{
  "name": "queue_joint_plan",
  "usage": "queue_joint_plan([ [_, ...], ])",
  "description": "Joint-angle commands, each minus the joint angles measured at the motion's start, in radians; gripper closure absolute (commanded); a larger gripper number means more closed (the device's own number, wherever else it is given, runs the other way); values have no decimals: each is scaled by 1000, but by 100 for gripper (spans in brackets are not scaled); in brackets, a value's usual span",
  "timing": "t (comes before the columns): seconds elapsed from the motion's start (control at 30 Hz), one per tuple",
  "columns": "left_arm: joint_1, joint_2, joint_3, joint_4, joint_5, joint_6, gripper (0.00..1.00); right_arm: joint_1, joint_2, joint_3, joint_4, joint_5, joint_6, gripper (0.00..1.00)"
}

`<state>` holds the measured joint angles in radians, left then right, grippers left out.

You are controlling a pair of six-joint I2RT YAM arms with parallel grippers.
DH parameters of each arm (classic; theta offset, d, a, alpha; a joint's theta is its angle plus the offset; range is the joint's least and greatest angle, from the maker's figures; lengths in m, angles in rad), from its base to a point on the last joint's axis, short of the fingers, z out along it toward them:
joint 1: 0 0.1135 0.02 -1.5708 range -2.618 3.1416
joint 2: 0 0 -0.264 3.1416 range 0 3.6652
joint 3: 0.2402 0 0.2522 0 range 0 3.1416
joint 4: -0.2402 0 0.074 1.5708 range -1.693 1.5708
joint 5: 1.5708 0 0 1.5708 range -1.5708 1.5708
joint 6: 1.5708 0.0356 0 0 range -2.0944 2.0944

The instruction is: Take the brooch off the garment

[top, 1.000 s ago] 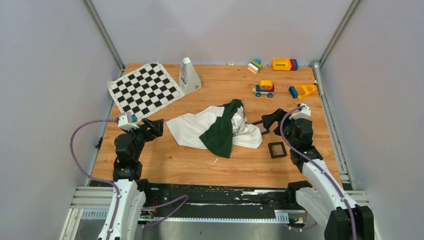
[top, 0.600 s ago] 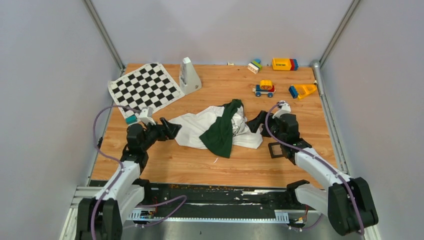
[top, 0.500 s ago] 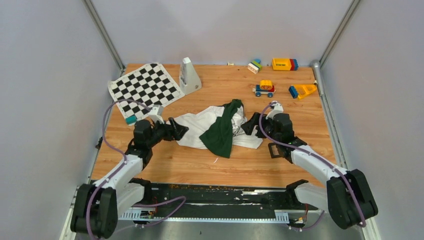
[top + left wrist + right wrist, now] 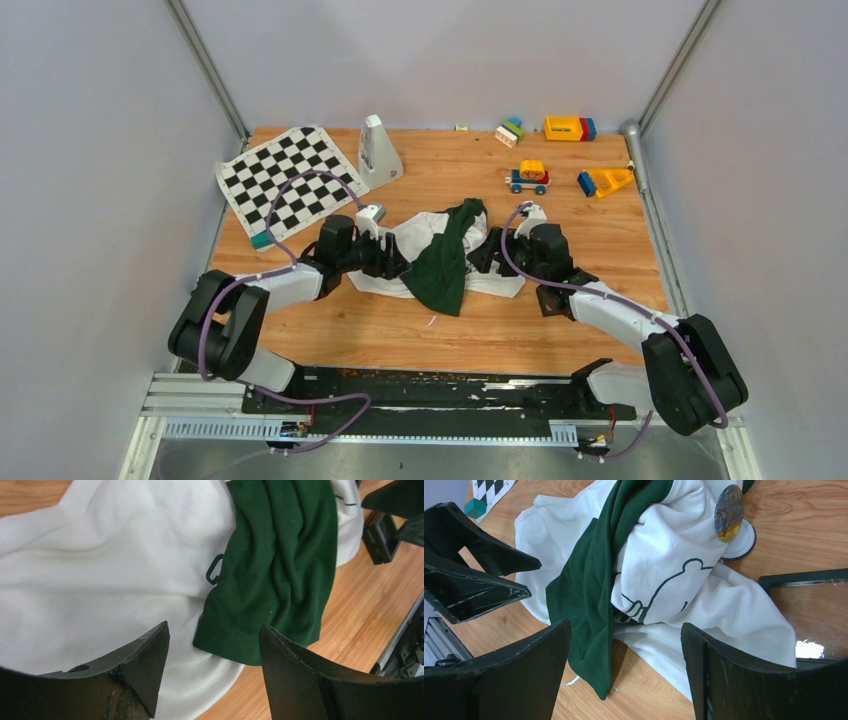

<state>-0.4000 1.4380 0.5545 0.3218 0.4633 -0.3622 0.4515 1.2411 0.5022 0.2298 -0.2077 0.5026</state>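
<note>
A crumpled white T-shirt with dark green sleeves and a dark green line-drawn cartoon (image 4: 440, 270) lies on the wooden worktop (image 4: 350, 330) between the two grippers. The left gripper (image 4: 212, 630) hangs over the white cloth and a green sleeve hem with its jaws spread wide and empty, and the right gripper (image 4: 624, 630) faces it from the other side, even wider apart and holding nothing above the cartoon print. The small round yellowish-gold brooch (image 4: 728, 512) sits on a white fold ahead of the right gripper, beyond the finger on the right of its wrist view, beside a white round disc (image 4: 743, 544) and near the rim of a black square tray (image 4: 804, 575)
</note>
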Motion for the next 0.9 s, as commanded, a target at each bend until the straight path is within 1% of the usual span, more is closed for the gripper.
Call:
queue_joint_plan([
  [0.0,-17,74,67,-25,0,42,28,6,-30,23,52,28,-20,19],
  [0.17,-52,178,152,-125,-10,72,32,6,-34,30,24,78,-21,19],
  [0.2,-61,189,173,-153,-6,81,38,6,-36,31,18,91,-22,19],
  [0.23,-65,209,182,-165,7,86,42,6,-39,32,15,98,-22,19],
  [0.27,-69,217,197,-180,16,93,54,6,-41,32,12,104,-24,19],
  [0.3,-70,227,202,-185,41,94,69,6,-44,31,8,114,-24,19],
  [0.33,-71,228,209,-186,56,96,77,6,-45,32,4,124,-24,19],
  [0.37,-71,220,210,-185,80,96,90,6,-45,33,-1,137,-23,19],
  [0.43,-71,184,205,-177,99,95,100,5,-42,37,-17,167,-22,19],
  [0.53,-71,102,178,-161,111,87,100,4,-31,43,-35,207,-24,19],
  [0.6,-70,21,181,-177,109,60,100,4,-24,49,-43,247,-30,18],
  [0.67,-69,-30,218,-245,103,35,100,2,-15,54,-44,246,-31,18],
  [0.77,-64,-92,309,-434,70,5,100,1,-2,63,-43,227,-38,18],
  [0.87,-51,-175,381,-566,10,-7,100,2,15,66,-30,184,-51,18],
])
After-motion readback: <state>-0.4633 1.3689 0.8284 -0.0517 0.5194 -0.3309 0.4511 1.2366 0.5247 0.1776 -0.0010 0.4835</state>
